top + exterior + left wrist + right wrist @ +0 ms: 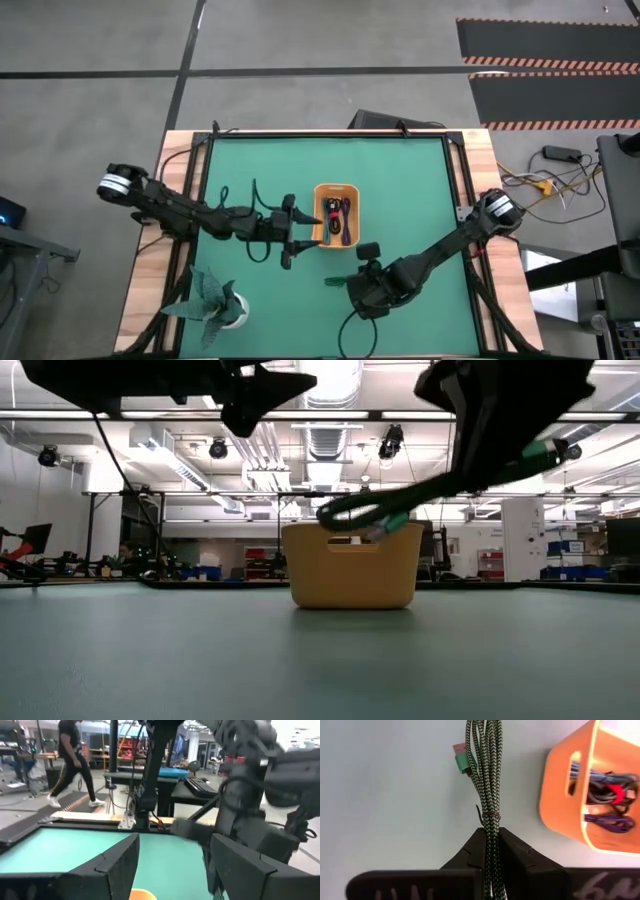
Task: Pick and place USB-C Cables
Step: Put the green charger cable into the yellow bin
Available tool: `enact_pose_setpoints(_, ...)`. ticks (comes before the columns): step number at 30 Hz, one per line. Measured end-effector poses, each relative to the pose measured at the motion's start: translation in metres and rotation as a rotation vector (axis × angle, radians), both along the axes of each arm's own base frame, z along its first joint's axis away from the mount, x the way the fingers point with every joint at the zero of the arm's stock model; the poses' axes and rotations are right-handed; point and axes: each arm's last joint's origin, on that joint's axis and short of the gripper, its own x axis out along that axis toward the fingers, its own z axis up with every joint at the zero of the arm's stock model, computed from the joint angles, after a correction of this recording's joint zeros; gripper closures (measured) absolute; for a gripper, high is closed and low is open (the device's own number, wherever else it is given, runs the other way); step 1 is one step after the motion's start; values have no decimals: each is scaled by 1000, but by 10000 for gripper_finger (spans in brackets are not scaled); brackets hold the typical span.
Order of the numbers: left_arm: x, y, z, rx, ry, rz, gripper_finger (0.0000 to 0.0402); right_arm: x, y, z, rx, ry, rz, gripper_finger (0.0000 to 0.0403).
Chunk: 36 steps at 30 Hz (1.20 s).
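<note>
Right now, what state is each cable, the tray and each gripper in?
dark green cable: bundled, clamped in the right gripper, held above the mat beside the tray.
red-and-black cable: in the tray.
purple cable: in the tray.
orange tray: upright.
left gripper: fingers open, empty, beside the tray.

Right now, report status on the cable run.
Right gripper shut on dark green cable, above mat beside orange tray. Left gripper open, left of tray. Other cables in tray.
</note>
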Motion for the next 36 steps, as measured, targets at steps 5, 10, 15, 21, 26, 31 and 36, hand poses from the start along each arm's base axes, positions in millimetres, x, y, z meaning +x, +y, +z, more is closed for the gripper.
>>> enact_pose_setpoints(5,4,-2,-8,-62,32,-37,171,-1,-2,16,-65,8,3,380)
enact_pose_setpoints(10,5,-5,-12,-94,42,-64,171,-3,-6,27,-152,21,17,380)
enact_pose_setpoints(15,7,-5,-15,-96,52,-64,171,-1,-9,39,-233,7,49,380)
enact_pose_setpoints(21,21,-8,-17,-116,61,-65,171,5,-15,55,-287,-10,108,380)
enact_pose_setpoints(26,28,-10,-19,-115,73,-71,171,6,-19,66,-380,4,158,380)
enact_pose_setpoints(31,28,-11,-22,-162,83,-85,171,7,-21,71,-469,5,221,380)
enact_pose_setpoints(36,27,-10,-23,-164,91,-84,171,9,-23,73,-600,7,280,380)
